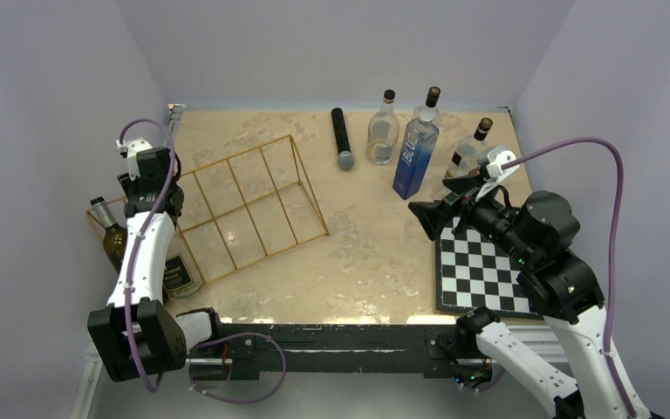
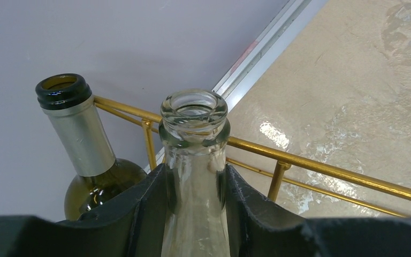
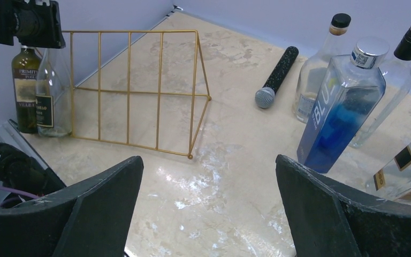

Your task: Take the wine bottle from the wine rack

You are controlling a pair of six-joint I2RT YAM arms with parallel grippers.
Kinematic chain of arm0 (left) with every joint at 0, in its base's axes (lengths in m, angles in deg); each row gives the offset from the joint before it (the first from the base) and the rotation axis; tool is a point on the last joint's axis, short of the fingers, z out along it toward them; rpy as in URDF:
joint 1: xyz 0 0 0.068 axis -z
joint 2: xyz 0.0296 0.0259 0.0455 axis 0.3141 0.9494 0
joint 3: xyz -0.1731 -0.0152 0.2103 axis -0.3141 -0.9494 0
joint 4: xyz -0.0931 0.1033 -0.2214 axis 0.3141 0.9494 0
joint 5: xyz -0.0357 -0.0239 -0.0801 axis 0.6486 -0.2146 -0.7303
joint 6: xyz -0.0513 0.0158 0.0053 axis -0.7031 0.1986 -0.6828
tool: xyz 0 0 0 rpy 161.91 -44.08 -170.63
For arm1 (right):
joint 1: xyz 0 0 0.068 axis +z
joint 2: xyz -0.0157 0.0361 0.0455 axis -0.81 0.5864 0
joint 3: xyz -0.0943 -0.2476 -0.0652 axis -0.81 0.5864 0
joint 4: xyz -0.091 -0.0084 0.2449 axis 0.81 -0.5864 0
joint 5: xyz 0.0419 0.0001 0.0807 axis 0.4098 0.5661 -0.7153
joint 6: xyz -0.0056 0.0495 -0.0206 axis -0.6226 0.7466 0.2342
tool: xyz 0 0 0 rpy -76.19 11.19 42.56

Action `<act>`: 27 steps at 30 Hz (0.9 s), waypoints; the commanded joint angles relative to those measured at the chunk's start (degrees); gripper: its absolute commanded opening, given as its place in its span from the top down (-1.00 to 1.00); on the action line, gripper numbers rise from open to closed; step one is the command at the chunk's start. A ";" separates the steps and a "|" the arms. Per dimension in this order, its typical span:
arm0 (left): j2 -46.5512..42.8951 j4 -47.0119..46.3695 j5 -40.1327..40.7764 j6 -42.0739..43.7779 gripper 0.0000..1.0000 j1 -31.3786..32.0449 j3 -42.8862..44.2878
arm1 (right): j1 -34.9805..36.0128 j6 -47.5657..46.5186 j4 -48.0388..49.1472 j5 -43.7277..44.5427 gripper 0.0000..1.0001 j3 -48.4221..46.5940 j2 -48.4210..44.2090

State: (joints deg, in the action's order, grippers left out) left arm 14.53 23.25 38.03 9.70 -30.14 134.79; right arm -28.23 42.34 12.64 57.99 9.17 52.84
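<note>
Two bottles: a clear wine bottle [image 2: 194,134] and a green bottle [image 2: 80,134] stand side by side at the left end of the wine rack [image 1: 249,209], by the left edge of the bench [image 1: 375,262].
Task's bottle: taken to be the clear one, since it is the one being gripped; its mouth is open, with no cap.
Long axis: upright, with the neck pointing up and the base down, as the right wrist view shows.
Rack wires: gold rails run just behind the neck, below the lip. Whether they touch the glass cannot be told.
Left end effector [image 2: 195,187]: closed on the neck of the clear wine bottle, with a black finger [image 2: 150,198] pressed against each side a little below the lip.
Right end effector [image 3: 208,160]: spread wide, holding and touching nothing. It hangs over the bench by the chessboard [image 1: 480,271], well apart from the wine rack.
Nearer arm: the left, which has the bottle between its fingers; the right is across the bench.
Coming move, as a judgement: a lift straight up along the bottle's own axis until the base clears the top wires. A sideways pull could snag the rails or knock the green bottle just beside it.
</note>
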 commanded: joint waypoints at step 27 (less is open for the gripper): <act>-23.85 0.94 -5.57 1.93 1.00 9.89 -0.91 | 0.15 -2.70 -3.00 6.02 -0.98 -8.65 4.12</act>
State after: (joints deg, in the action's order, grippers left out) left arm -6.28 30.34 32.35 11.16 -21.53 131.66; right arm -28.23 41.01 9.73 62.23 4.18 55.68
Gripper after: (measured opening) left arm 0.435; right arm 0.986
